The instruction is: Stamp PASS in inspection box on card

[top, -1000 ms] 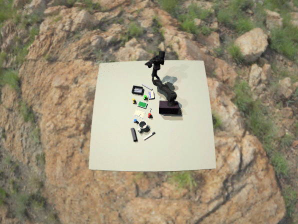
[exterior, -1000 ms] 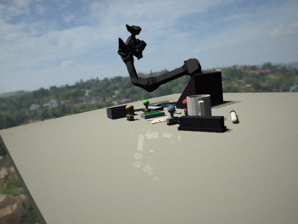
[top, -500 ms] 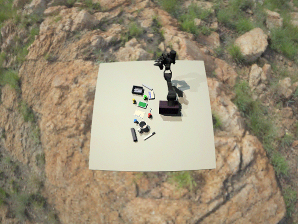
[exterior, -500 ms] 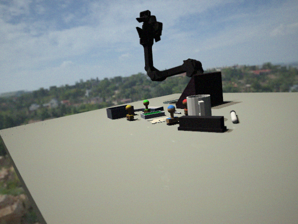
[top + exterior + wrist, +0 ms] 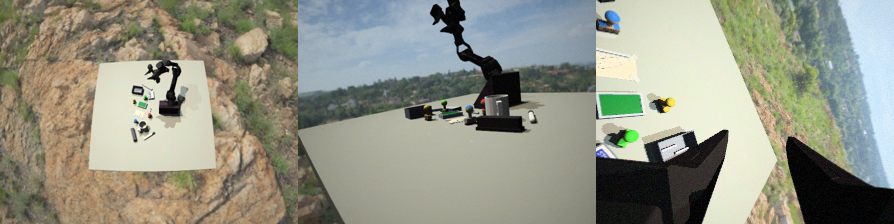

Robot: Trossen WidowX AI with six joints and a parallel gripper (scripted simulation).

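My gripper (image 5: pixel 146 76) (image 5: pixel 437 28) (image 5: pixel 757 138) is open and empty, high above the bench beyond the black tray. The green pad (image 5: pixel 142 104) (image 5: pixel 450 114) (image 5: pixel 620 105) lies between the card (image 5: pixel 138 114) (image 5: pixel 456 120) (image 5: pixel 616 65) and the green-knobbed stamp (image 5: pixel 145 97) (image 5: pixel 444 102) (image 5: pixel 630 136). A yellow-knobbed stamp (image 5: pixel 134 101) (image 5: pixel 427 112) (image 5: pixel 667 103), a blue-knobbed stamp (image 5: pixel 135 121) (image 5: pixel 469 109) (image 5: pixel 612 18) and a red-knobbed stamp (image 5: pixel 149 115) (image 5: pixel 482 102) stand around them. I cannot read which stamp says PASS, nor the card's marks.
A black tray (image 5: pixel 133 90) (image 5: pixel 414 112) stands near a pale stick (image 5: pixel 147 87) and a blue-and-white box (image 5: pixel 151 95). A mug (image 5: pixel 143 124) (image 5: pixel 493 106), a long dark block (image 5: pixel 134 135) (image 5: pixel 499 123) and a marker (image 5: pixel 149 136) (image 5: pixel 532 117) are at the other end.
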